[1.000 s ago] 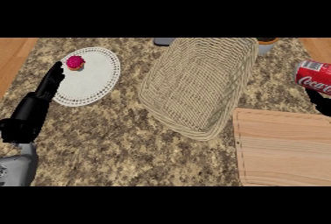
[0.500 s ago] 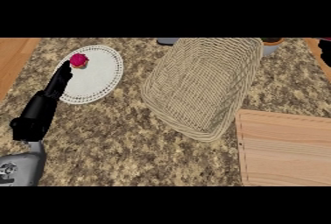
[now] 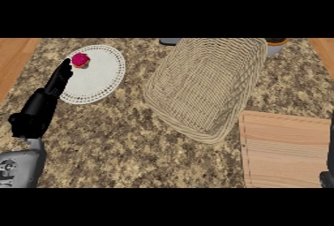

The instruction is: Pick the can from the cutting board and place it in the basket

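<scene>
One view only, from the head, looking steeply down on the counter [image 3: 130, 145]. The lower edge is the robot's side: the left hand [image 3: 46, 103] comes up from the lower left. Ahead of it and to its right the basket [image 3: 205, 84] fills mid-frame, with the board [image 3: 284, 150] at the right edge. No second view shares the scene.

Speckled granite counter [image 3: 130, 145] looking polished, woven wicker basket [image 3: 205, 84] showing rough — pale-grained wooden cutting board [image 3: 284, 150] appearing matt, lacy-edged white plate [image 3: 98, 73]
</scene>
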`<action>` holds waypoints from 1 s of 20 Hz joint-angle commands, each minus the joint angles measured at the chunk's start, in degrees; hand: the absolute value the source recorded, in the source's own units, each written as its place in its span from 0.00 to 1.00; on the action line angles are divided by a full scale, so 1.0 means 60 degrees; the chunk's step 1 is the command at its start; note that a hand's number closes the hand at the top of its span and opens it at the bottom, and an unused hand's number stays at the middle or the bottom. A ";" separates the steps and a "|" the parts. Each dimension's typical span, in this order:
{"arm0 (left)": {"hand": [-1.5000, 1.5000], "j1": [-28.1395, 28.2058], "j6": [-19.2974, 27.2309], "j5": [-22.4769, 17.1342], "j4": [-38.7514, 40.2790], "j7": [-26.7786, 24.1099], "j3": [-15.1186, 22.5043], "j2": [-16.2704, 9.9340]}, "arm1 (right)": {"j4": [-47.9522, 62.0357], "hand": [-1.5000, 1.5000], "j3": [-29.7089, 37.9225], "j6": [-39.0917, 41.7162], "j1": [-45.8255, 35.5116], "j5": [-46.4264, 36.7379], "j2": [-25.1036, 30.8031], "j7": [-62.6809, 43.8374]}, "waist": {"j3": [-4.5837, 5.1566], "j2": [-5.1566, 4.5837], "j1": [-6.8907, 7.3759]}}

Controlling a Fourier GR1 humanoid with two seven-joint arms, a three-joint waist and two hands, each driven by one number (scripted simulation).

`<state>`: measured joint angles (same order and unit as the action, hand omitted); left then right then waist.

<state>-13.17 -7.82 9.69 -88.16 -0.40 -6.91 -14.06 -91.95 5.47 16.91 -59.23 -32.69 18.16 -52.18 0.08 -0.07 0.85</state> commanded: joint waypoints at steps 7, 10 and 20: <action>0.50 -0.0254 -0.0036 0.0056 0.0310 -0.0253 -0.0108 -0.0060 | 0.3538 1.00 -0.0247 -0.0187 -0.1507 -0.0171 -0.0914 -0.0117 | -0.0002 -0.0045 0.0029; 0.50 0.0158 -0.0152 -0.0089 0.0326 -0.0534 -0.0314 -0.0157 | 0.2632 1.00 -0.0779 0.0323 -0.1051 -0.0363 -0.1239 -0.1162 | -0.0005 0.0024 -0.0100; 0.50 0.0233 0.0063 0.0142 -0.0036 -0.0155 -0.0107 0.0059 | 0.3813 1.00 -0.1857 0.2370 -0.1138 -0.0976 -0.0247 -0.0557 | -0.0003 0.0012 -0.0108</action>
<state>-11.73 -7.73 10.05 -89.60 -0.03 -7.40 -13.68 -71.50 -3.83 24.44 -65.00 -38.34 15.81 -53.32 0.04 0.10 0.25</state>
